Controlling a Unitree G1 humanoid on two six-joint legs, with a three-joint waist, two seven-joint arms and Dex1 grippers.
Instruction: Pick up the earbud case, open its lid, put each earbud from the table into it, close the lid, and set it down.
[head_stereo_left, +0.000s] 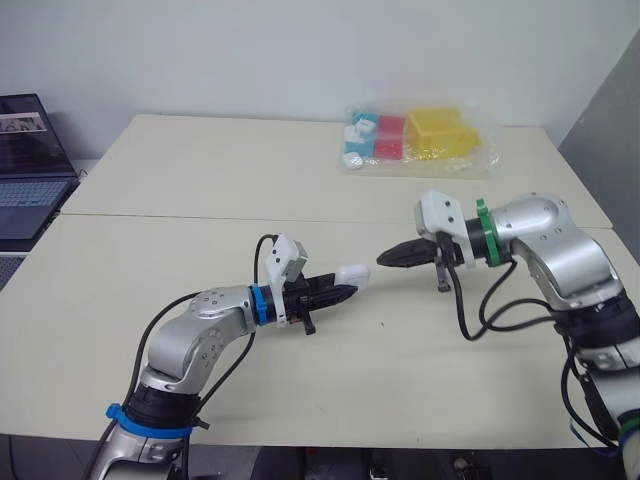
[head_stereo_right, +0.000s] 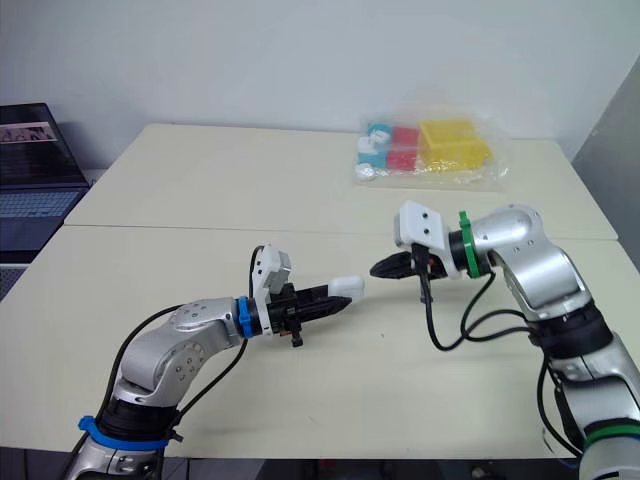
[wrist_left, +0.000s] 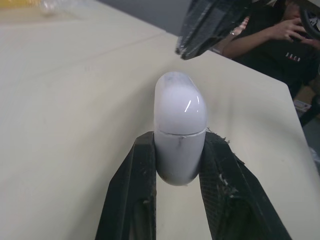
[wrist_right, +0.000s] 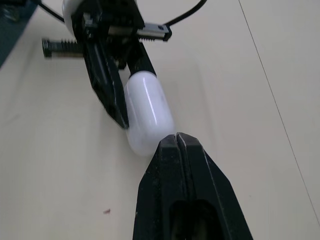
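The pale worktop (head_stereo_left: 200, 180) spread across the scene, with an open laptop (head_stereo_left: 25, 165) beyond its edge at ten o'clock and a clear plastic bag of coloured blocks (head_stereo_left: 420, 140) lying far back at one o'clock. Near the worktop's middle, the left tool (head_stereo_left: 340, 292) pointed toward three o'clock and pinched the white earbud case (head_stereo_left: 355, 272) by its lower half, one black finger on each side. The case's rounded lid end stuck out past the fingertips, its seam closed. The right tool (head_stereo_left: 385, 259) reached in from three o'clock, pointing toward nine, its two fingers pressed together with nothing between them. Its tip sat just beside the case's free end; whether they touched could not be told.
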